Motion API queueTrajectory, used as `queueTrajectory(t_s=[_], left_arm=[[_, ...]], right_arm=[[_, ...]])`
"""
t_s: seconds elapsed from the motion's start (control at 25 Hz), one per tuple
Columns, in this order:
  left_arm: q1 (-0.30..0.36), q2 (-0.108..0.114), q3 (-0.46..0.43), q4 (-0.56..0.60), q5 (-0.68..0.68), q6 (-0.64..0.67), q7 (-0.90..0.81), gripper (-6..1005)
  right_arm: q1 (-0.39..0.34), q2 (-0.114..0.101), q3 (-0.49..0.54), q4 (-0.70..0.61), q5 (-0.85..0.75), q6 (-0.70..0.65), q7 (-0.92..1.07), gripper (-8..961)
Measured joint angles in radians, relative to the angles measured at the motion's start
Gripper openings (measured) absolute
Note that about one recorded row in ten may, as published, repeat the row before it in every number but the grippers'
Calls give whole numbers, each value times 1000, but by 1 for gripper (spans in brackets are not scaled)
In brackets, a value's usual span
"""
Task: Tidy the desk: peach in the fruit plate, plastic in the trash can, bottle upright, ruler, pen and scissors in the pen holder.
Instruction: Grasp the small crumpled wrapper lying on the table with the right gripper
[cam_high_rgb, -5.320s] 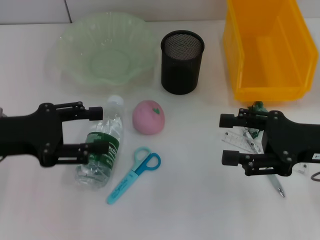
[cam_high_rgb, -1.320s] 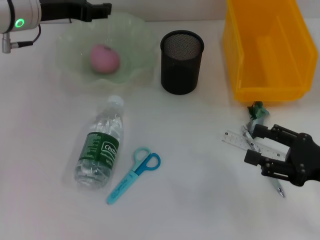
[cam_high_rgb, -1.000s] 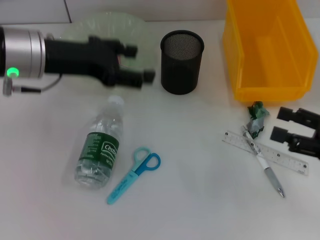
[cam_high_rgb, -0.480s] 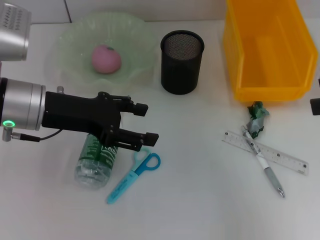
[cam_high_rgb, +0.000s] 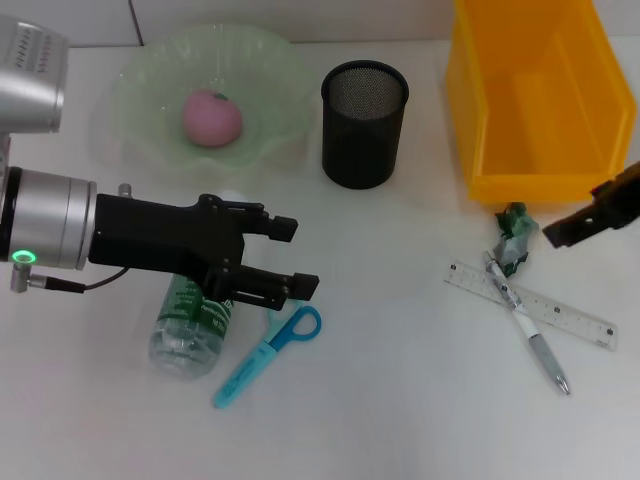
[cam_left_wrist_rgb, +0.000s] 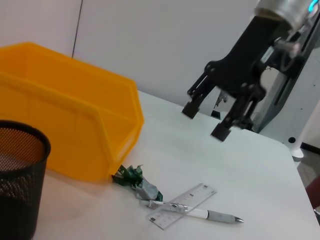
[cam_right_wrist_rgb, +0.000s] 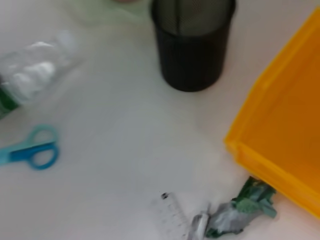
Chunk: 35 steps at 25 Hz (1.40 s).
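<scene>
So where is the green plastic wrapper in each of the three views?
Head view: the wrapper lies on the table just in front of the yellow bin, at the top end of the pen.
Left wrist view: wrapper beside the bin's near corner.
Right wrist view: wrapper next to the bin.
Shared landmark: the black pen holder.

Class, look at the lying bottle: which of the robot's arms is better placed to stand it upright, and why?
The left. Its open claw hangs right over the bottle lying on the table's left side. The right claw is far across, beside the yellow bin near the crumpled plastic.
</scene>
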Motion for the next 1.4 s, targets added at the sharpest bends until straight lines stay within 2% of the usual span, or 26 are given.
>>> queueTrajectory(t_s=[0.04, 0.24, 0.4, 0.84, 1.28, 1.4], left_arm=[[0, 0, 1, -1, 1, -3, 0, 828], [2, 0, 1, -3, 2, -7, 1, 828], [2, 0, -1, -3, 2, -8, 2, 828], [-14, -1, 7, -54, 1, -38, 12, 828], [4, -4, 9, -58, -4, -45, 13, 827], [5, -3, 8, -58, -4, -45, 13, 827]], right_arm=[[-8, 1, -25, 72, -2, 87, 39, 827], [-18, 2, -44, 179, -1, 202, 99, 827], [-22, 2, -45, 210, -1, 234, 109, 826], [16, 1, -74, 413, -2, 422, 128, 825], [50, -3, -76, 536, 47, 518, 114, 824], [51, -2, -81, 545, 47, 527, 112, 724]])
